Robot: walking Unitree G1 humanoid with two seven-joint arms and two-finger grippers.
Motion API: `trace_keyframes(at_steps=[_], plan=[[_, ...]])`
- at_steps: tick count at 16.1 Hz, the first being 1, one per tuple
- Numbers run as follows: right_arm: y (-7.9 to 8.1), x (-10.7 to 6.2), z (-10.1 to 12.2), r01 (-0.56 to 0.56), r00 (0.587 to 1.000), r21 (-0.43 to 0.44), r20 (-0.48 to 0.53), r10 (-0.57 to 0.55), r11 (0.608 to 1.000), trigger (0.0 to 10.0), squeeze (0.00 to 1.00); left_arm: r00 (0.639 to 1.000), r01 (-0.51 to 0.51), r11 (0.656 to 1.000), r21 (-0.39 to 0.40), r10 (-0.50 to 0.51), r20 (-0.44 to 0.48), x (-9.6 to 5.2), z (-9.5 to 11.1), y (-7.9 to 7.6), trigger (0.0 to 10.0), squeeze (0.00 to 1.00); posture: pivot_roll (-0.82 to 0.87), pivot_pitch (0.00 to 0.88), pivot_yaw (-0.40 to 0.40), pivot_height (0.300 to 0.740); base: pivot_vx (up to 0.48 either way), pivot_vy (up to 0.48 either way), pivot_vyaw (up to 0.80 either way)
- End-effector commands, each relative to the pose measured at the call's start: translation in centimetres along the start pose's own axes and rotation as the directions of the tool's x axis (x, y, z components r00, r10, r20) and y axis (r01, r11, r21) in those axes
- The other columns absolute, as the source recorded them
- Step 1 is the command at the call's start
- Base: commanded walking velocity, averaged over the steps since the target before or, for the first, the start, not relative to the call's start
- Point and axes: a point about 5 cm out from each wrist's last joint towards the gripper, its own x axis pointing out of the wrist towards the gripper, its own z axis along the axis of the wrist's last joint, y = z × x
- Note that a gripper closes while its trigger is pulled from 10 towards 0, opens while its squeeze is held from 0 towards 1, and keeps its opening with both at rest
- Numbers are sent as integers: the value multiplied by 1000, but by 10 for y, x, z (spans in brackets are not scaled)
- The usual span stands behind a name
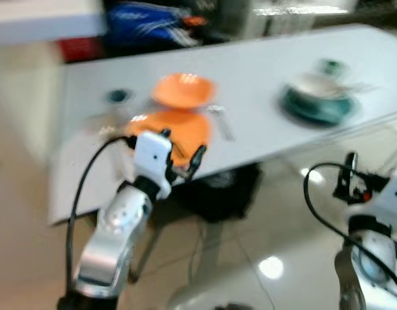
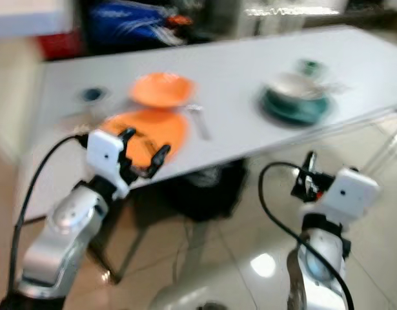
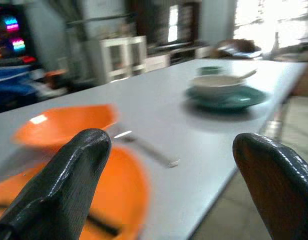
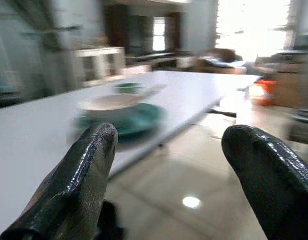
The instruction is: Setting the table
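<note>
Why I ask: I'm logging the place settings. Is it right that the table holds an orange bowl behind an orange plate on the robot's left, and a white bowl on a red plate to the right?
Not quite. The white bowl sits on a teal plate, not red, as the left eye view shows. The orange bowl behind the orange plate on the table is right.

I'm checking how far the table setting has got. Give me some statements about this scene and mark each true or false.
1. The orange plate lies at the near edge of the table. True.
2. A white bowl sits on the green plate. True.
3. The left gripper holds the orange bowl. False: its fingers are open and empty, in front of the table's edge.
4. The right gripper is shut on a spoon. False: it is open and holds nothing.
5. Both orange dishes are stacked on the green plate. False: they lie apart from it.
</note>
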Motion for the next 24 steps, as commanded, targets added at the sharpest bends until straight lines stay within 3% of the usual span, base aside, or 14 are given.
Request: trace_keyframes(at_steps=[1,3,4,5,7,8,9,10,11,13,14,19,24], plan=[[4,4,0,2,1000,9,-3,-2,1000,10000,0,998,-67,997,45,68,-18,-2,-7,9,10000,0,11,0,-55,740,0,0,-800],[8,10,1,1,1000,-21,31,0,1000,10000,0,983,-178,983,31,180,-48,-5,-12,18,10000,0,28,0,-73,740,0,0,-800],[15,11,-2,-58,998,8,-3,58,998,10000,0,960,-279,960,23,279,11,-6,-10,25,10000,0,33,0,-82,740,0,0,-800],[17,11,-3,-72,997,1,-5,72,997,10000,0,955,-297,955,12,297,13,-8,-10,27,10000,0,33,0,-84,740,0,0,-800],[19,8,-9,-82,996,17,-39,82,997,10000,0,959,-282,959,-8,282,16,-9,-11,26,10000,0,36,0,-85,740,0,0,-800],[17,5,-14,-34,996,154,-80,46,988,10000,0,968,-249,968,11,248,35,-8,-8,22,10000,0,34,0,-75,740,0,0,-800],[15,4,-15,-13,995,183,-93,31,983,10000,0,973,-231,973,5,230,31,-7,-8,20,10000,0,33,0,-73,740,0,0,-800],[14,2,-19,6,991,172,-130,17,985,10000,0,994,-110,992,-53,110,-2,-5,-8,12,10000,0,28,0,-68,740,0,0,-800],[14,0,-19,-13,991,140,-128,31,990,10000,0,999,-23,999,-45,24,26,-3,-3,4,10000,0,26,0,-64,740,281,0,-781],[19,-1,-18,-88,988,98,-119,100,991,10000,0,998,39,999,7,-39,48,1,1,-2,10000,0,10,10,-48,740,414,0,-781],[24,0,-21,-185,973,65,-129,192,981,10000,0,996,80,996,37,-82,46,7,2,-6,10000,0,-7,23,-33,740,442,0,-788],[20,6,-19,-198,971,50,-124,203,979,10000,0,996,80,997,17,-80,36,18,1,1,10000,0,-22,50,-8,740,476,0,-800],[22,10,-14,-208,973,36,-96,211,977,10000,0,994,104,994,19,-105,40,22,2,-3,10000,0,-18,65,-8,740,480,0,-800]])
